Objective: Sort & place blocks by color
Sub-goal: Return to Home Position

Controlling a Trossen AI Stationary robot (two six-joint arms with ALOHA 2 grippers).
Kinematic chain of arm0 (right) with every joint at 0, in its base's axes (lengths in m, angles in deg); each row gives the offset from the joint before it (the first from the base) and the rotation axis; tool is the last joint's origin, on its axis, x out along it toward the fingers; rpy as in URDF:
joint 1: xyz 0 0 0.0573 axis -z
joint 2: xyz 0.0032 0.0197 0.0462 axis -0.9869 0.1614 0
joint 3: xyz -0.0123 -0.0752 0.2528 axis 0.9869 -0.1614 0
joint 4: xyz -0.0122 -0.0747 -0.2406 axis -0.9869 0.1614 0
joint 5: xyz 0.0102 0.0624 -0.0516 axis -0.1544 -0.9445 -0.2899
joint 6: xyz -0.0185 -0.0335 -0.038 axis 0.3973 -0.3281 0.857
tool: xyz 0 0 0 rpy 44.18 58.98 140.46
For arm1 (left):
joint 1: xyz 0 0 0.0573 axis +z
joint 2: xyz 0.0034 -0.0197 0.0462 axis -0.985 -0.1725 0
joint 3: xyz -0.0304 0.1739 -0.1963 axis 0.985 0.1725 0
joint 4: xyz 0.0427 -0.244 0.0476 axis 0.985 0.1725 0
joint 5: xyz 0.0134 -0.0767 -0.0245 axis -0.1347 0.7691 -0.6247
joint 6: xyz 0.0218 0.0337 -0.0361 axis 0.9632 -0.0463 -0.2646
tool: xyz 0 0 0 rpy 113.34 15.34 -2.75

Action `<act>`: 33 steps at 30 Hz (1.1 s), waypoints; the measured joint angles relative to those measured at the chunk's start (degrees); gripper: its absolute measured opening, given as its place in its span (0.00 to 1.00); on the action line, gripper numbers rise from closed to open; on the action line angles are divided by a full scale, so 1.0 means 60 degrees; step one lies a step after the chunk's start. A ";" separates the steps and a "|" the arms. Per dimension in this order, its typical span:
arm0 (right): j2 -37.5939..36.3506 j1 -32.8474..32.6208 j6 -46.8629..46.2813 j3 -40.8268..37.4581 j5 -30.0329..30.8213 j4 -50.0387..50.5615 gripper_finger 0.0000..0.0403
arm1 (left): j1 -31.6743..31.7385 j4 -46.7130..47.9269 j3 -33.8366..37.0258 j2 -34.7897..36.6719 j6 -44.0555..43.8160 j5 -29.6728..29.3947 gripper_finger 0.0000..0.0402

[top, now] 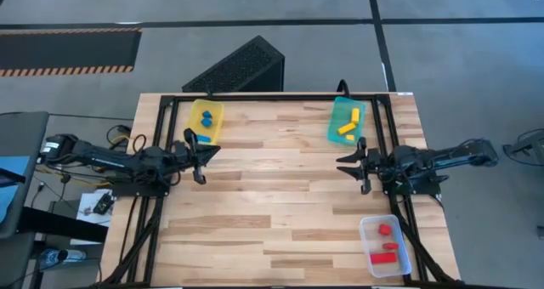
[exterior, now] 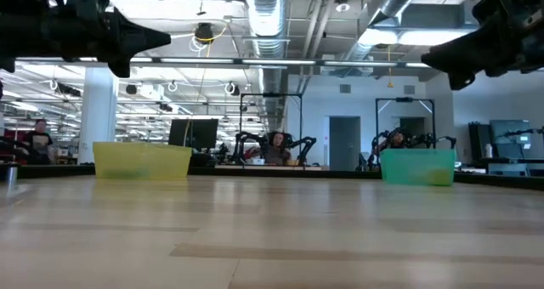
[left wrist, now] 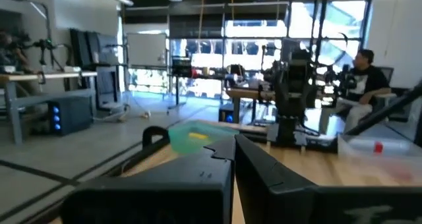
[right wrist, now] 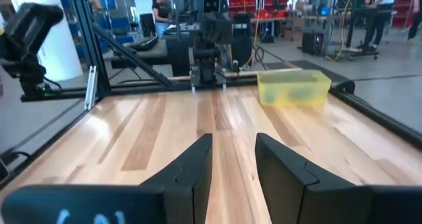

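Likely robotics lab, ceiling ducts, distant arms

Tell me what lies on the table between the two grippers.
Nothing: the high view shows only bare table between the left gripper and the right gripper.

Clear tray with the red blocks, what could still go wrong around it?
The clear tray sits at the table's corner, near the edge; a bump might push it off with its red blocks. The right pincer hangs open close to the teal tray, and the left pincer close to the yellow tray, so a wide swing could nudge either.
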 joint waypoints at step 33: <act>-0.2058 -0.0140 0.0069 -0.0470 -0.0315 0.1090 0.33 | -0.0022 0.7211 0.0025 0.5942 -0.0128 0.1638 0.00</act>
